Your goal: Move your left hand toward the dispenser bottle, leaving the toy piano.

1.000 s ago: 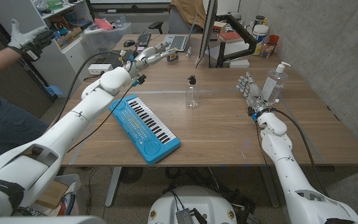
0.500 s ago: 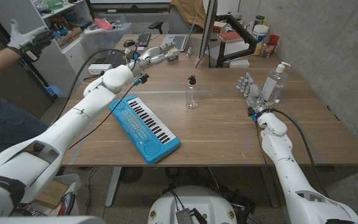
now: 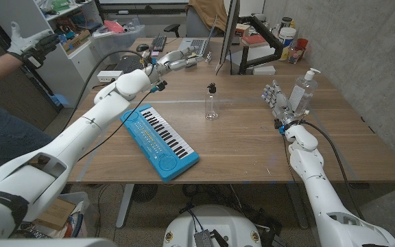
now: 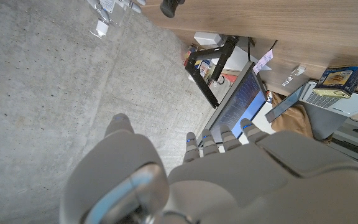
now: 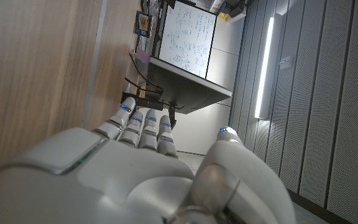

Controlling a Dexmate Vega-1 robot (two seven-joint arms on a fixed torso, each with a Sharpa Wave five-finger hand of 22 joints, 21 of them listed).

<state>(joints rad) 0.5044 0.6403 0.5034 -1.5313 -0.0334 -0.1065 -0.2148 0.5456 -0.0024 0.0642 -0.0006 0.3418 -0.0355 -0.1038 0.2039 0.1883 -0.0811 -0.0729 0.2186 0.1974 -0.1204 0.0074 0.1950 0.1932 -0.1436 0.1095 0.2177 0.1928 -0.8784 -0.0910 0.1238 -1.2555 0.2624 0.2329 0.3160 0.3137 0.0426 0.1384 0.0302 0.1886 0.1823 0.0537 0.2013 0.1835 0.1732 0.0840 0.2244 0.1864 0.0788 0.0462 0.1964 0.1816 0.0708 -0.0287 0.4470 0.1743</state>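
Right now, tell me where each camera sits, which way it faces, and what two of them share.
Head view: looks down from the head at the table, toy piano, both arms, left hand, right hand.
Left wrist view: along the left hand's back toward the monitor.
Right wrist view: along the right hand's back, across the tabletop.
Shared: the monitor, in both wrist views.

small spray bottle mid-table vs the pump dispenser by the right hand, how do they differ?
The small spray bottle has a black top; the pump dispenser bottle has a white pump head. The spray bottle is shorter and slimmer; the dispenser is taller and wider. The spray bottle stands alone mid-table, beyond the toy piano; the dispenser stands close beside the right hand. Both are clear and upright.
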